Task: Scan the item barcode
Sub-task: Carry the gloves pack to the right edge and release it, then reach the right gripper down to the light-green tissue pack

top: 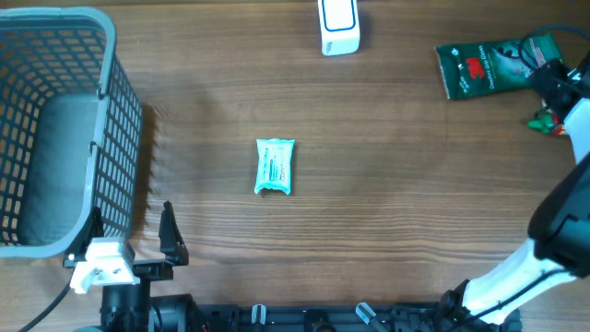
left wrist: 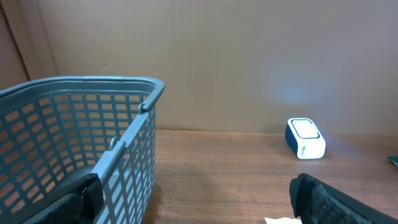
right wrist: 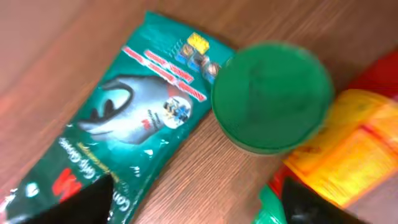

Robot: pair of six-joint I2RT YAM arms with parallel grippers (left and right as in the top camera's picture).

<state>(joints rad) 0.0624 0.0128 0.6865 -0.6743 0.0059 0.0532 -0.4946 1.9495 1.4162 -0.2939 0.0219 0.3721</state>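
One green glove pack lay flat at the table's far right, its long axis running left to right. One scanner, one teal packet and one basket also sat there. The right gripper hung over the pack with its claw spread and empty, and the left gripper gaped wide

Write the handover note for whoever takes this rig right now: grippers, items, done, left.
Left gripper: open, empty, beside the basket.
Right gripper: open, empty, over the green glove pack at the table's far right, next to a green round lid and a yellow pack.
Scanner: far edge, centre.
Teal packet: flat at mid-table, nothing touching it.
Done: no item is held or at the scanner; whether any has been scanned cannot be told.
Left: grasp an item and present its barcode to the scanner.
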